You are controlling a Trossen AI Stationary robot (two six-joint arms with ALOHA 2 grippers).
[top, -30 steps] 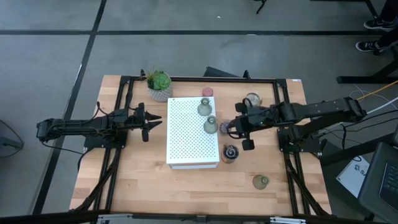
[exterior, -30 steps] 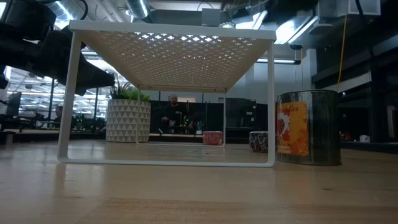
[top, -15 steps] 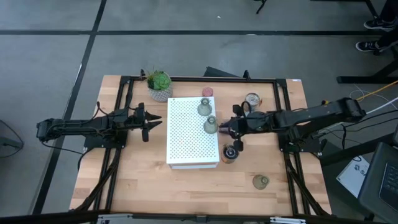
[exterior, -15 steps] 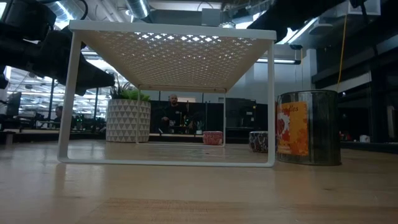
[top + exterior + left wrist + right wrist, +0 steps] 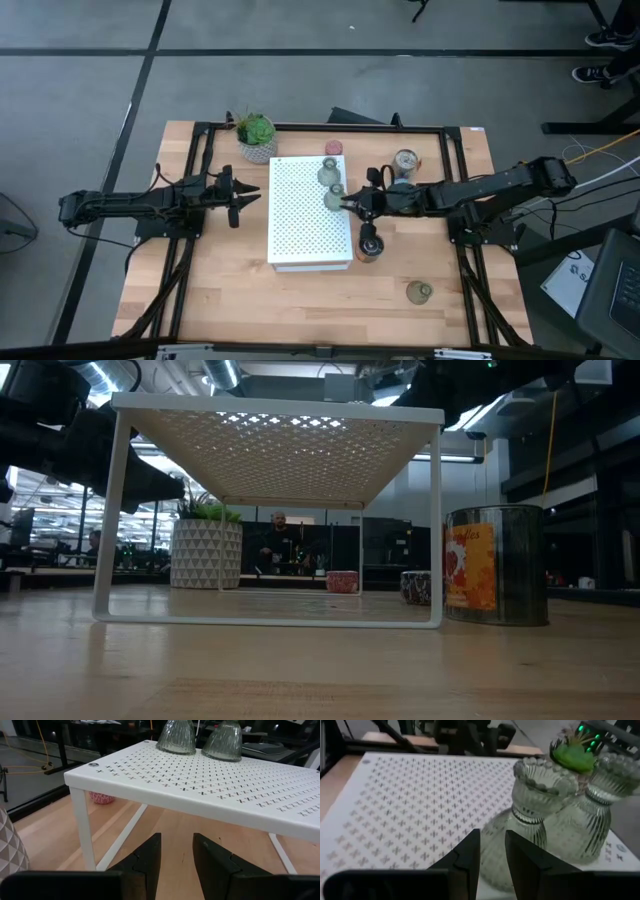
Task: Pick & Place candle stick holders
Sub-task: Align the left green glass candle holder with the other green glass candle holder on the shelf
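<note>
Since the earlier frame my right claw point(image 5: 347, 203) has advanced from beside the white rack point(image 5: 300, 235) to its right edge. Fingers slightly parted, holding nothing. Directly ahead, just beyond the fingertips, the nearer green holder point(image 5: 527, 822) stands upright on the rack, axis vertical; the second green holder point(image 5: 600, 815) stands behind. My left claw point(image 5: 238, 197) waits, open, left of the rack.
</note>
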